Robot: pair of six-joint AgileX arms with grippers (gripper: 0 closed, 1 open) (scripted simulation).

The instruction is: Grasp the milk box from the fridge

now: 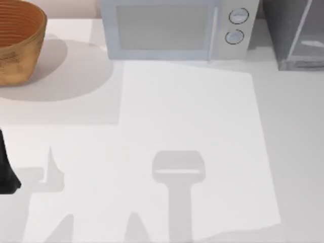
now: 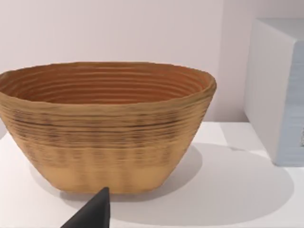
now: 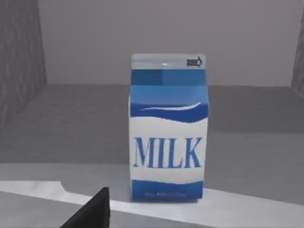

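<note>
The milk box (image 3: 167,128) is a blue and white carton marked MILK. It stands upright on the grey floor inside the fridge (image 3: 57,128), close to the front lip. A black part of my right gripper (image 3: 92,211) sits low in the right wrist view, in front of the carton and apart from it. From above, the fridge (image 1: 296,35) is the dark grey cabinet at the back right corner. My left arm (image 1: 7,172) is parked at the table's left edge, and a black part of its gripper (image 2: 92,211) faces a basket.
A light blue-grey microwave (image 1: 172,28) with two round knobs stands at the back centre, left of the fridge. A woven brown basket (image 1: 17,40) sits at the back left. Dark grey walls close in the fridge interior on both sides of the carton.
</note>
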